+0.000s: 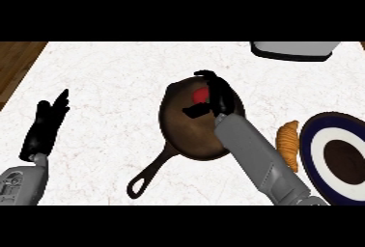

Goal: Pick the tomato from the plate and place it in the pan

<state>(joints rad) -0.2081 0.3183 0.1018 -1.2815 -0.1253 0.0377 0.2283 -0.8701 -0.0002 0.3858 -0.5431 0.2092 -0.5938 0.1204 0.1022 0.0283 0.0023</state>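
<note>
The right hand (214, 99) sits over the upper middle of the frame, its forearm running up from the lower right. Its fingers curl round the tomato (202, 94), of which only a red patch shows on the hand's left side; the rest is hidden by the black fingers. So the tomato is off the plate and held above the far half of the pan (187, 130). Whether it already touches the pan floor cannot be told from this steep view.

The hand is placed there, I judge, because the pan's broad dark bowl gives an easy landing spot well inside the rim, so the round tomato would not roll out once let go. The pan's handle (148, 176) points toward the lower left, away from the working arm, which leaves the approach from the right free.

At the right edge of the frame lies the plate (314, 149), dark blue with a white ring and a dark centre, now without the tomato. Just beside it, between plate and pan, lies a croissant (288, 144), which the forearm passes close to.

The left hand (44, 128) rests at the left of the frame, fingers straight and pointing up, holding nothing. At the top right a grey appliance (294, 50) stands on the white marbled desk (107, 87).
</note>
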